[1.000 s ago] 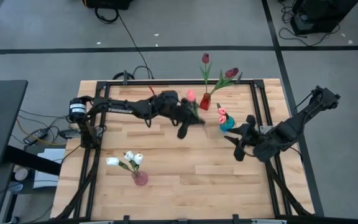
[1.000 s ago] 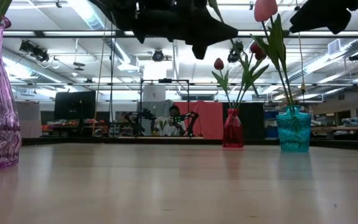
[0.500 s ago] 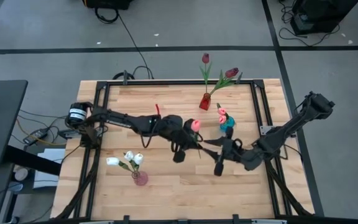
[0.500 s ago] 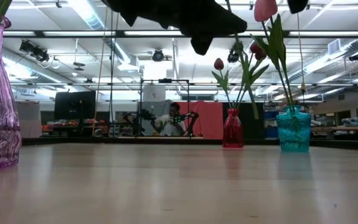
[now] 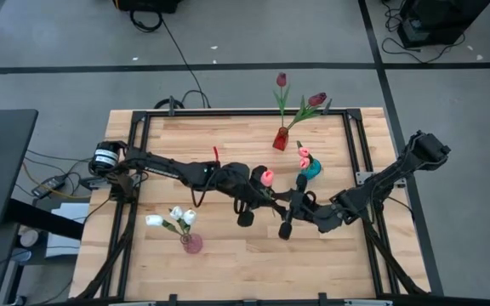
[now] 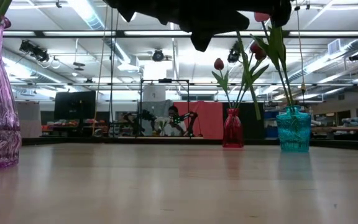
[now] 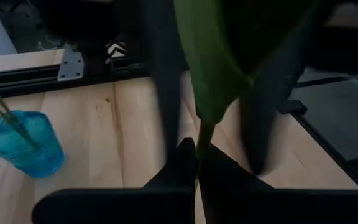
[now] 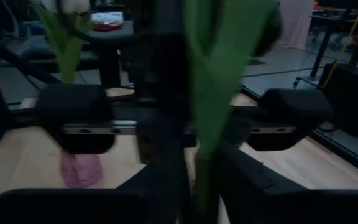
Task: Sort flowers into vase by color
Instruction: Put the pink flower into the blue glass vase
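L gripper (image 5: 247, 210) is mid-table, up off the wood, clamped on the green stem of a pink tulip (image 5: 267, 177); the bud sits just behind it and to its R, toward the back edge. In the L wrist view the stem (image 7: 202, 138) runs up between the closed fingers (image 7: 180, 163), with a broad green leaf above.

R gripper (image 5: 288, 218) sits right next to the L one, on its R side, nose to nose with it. In the R wrist view the same green stem (image 8: 207, 124) passes between its fingers; can't tell if they're parted or pressing on it.

Teal vase (image 5: 310, 168) w/ 2 pink tulips stands behind the R gripper. Red vase (image 5: 280, 138) w/ 2 dark red tulips is farther back, near the table's rear edge. Pink vase (image 5: 192, 244) w/ white tulips is in front of the L gripper and to its L, well apart.

Low view: both grippers hang as dark shapes above the tabletop (image 6: 179, 186).
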